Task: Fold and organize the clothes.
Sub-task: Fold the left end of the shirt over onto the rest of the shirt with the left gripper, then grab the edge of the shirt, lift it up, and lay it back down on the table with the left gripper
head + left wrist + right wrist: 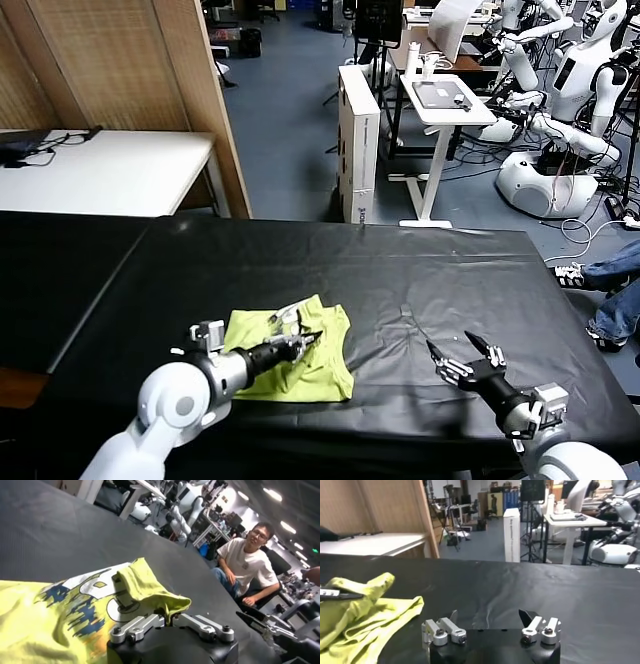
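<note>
The lime yellow-green T-shirt (300, 355) lies partly folded on the black table (400, 270), left of centre near the front edge. In the left wrist view the T-shirt (55, 615) shows a white and blue print. My left gripper (310, 340) is starting to open on a fold of the T-shirt lifted over the rest; the left gripper (169, 616) still has that fold between its jaws. My right gripper (465, 352) is open and empty over bare table to the right of the T-shirt. The right wrist view shows the right gripper (490, 617) open, with the T-shirt (365, 615) off to its side.
A white table (100, 170) and wooden panels stand at the back left. A white box (358, 140), a small desk and other robots stand behind the black table. A seated person (245, 560) is beyond the table's right side.
</note>
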